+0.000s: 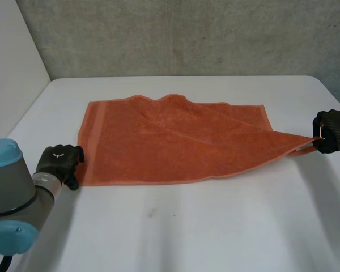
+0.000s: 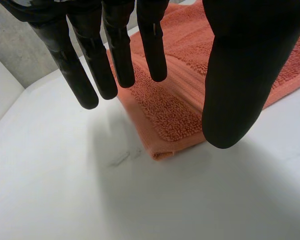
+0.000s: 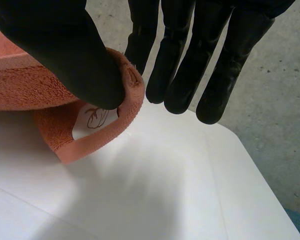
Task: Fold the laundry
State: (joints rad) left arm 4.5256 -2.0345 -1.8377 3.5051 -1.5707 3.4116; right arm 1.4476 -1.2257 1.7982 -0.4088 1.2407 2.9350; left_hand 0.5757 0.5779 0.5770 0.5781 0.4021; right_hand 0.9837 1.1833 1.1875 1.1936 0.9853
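Towel (image 1: 175,141) corner pinched in R hand (image 1: 332,131); L hand (image 1: 59,161) slack over another.

On white table (image 1: 187,226), orange towel (image 1: 175,141), left hand (image 1: 59,161) beside near corner, right hand (image 1: 332,131) at pointed corner

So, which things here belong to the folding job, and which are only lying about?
Job: orange towel; right hand, pinching one corner; left hand, open by another corner.
Not the job: white table beneath; grey concrete wall behind.
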